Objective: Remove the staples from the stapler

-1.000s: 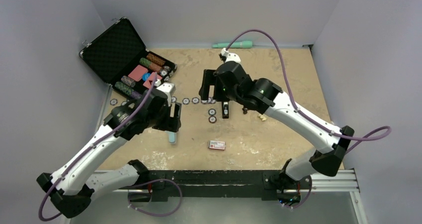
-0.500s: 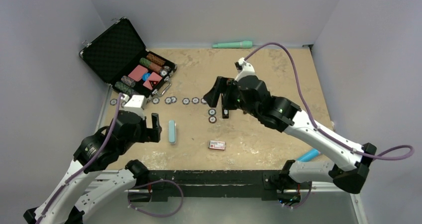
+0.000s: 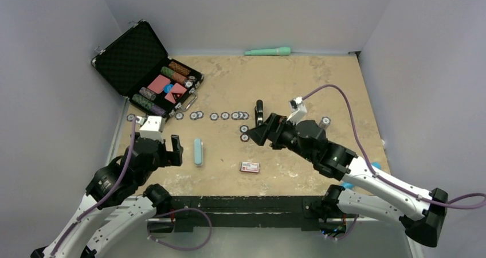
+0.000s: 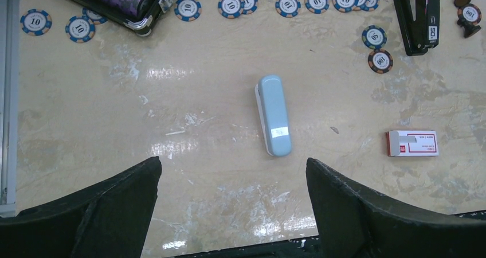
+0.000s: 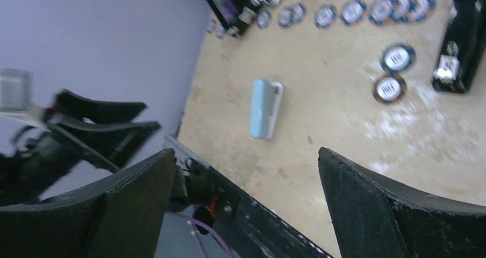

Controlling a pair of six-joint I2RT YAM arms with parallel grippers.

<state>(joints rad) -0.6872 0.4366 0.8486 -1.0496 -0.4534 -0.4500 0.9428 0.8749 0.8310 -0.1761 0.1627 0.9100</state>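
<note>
Lying flat on the tan table, the black stapler (image 3: 259, 112) sits just past the tips of the right claw (image 3: 261, 135), whose jaws gape wide and hold nothing. The right wrist view catches only the stapler's near end (image 5: 463, 40) at the upper right edge. The left wrist view shows it lengthwise in its far right corner (image 4: 418, 17).

Two poker chips (image 3: 245, 133) lie just left of the stapler. A small red-and-white box (image 3: 249, 167) lies nearer the bases. It shows in the left wrist view (image 4: 414, 143) but not in the right.

The left claw (image 3: 173, 151) is also spread open and empty. A pale blue oblong bar (image 4: 274, 116) lies just ahead of its tips, untouched.
</note>
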